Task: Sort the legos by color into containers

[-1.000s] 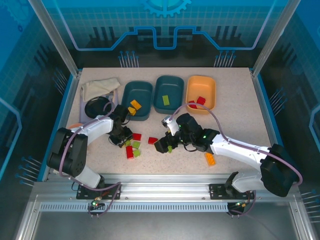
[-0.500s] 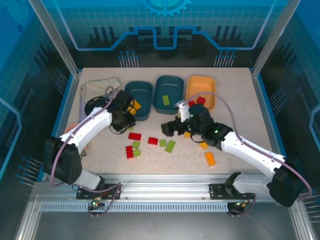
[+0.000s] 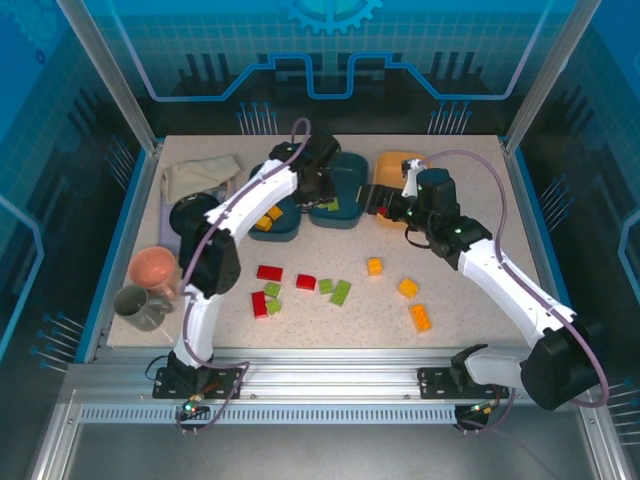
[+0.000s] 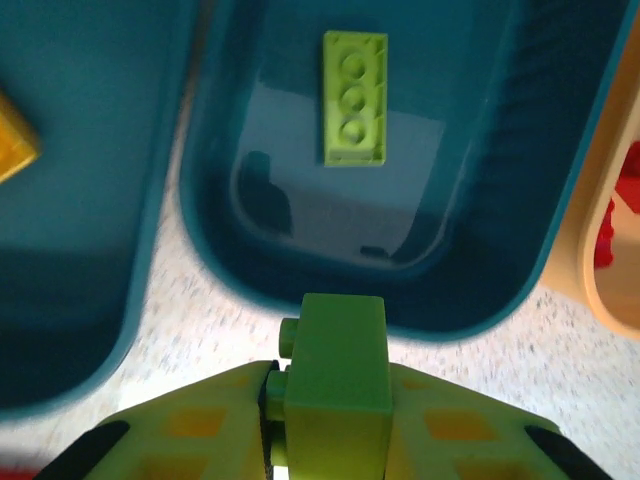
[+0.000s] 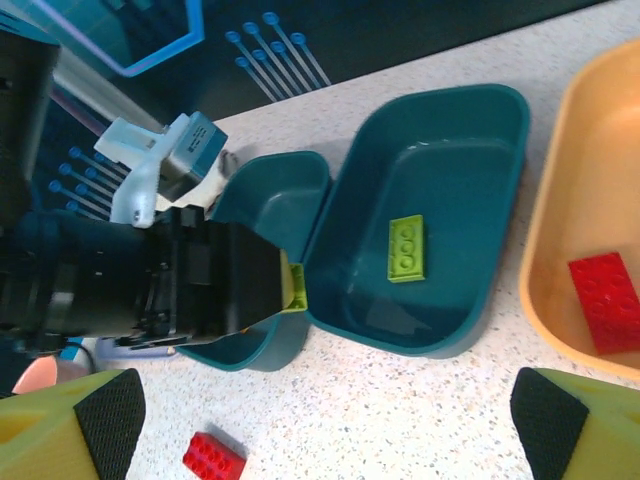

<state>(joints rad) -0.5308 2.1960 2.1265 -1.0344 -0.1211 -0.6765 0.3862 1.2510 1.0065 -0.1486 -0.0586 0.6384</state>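
Speckled tabletop (image 3: 480,180) inside blue rails and clear panels, with a gear graphic (image 3: 330,12) and circuit-style lines on the back wall; any lettering there is too small to read. Three tubs sit in a row along the far side, nearly touching. The left teal tub (image 3: 285,235) has yellow bricks (image 3: 268,218) in it, the middle teal tub (image 3: 352,222) has one oblong green brick (image 4: 354,97), and the orange tub (image 3: 392,160) has a red brick (image 5: 605,300). Off to the far left are a cloth (image 3: 200,172) and a black dish (image 3: 195,213), with a pink bowl (image 3: 153,267) and grey mug (image 3: 140,305) nearer on that side. Open room lies on the right of the table and in the bare strip between the tubs and the loose pieces. Those loose pieces are red bricks (image 3: 269,272), green bricks (image 3: 341,292) and orange-yellow bricks (image 3: 421,317), scattered across the near middle. Now the left arm: it's up from its base, elbow high, forearm stretched far and rightward over the left teal tub. The left gripper (image 3: 320,198) is clamped tight on a square green brick (image 4: 335,385), which appears to hang right at the near rim of the middle teal tub, though its height over the rim is hard to judge. The right arm reaches diagonally far-left, and the right gripper (image 3: 385,203) sits by the orange tub's near-left corner with its fingers (image 5: 80,425) spread wide. From its wrist view, one more red piece (image 5: 213,458) lies on the tabletop below.
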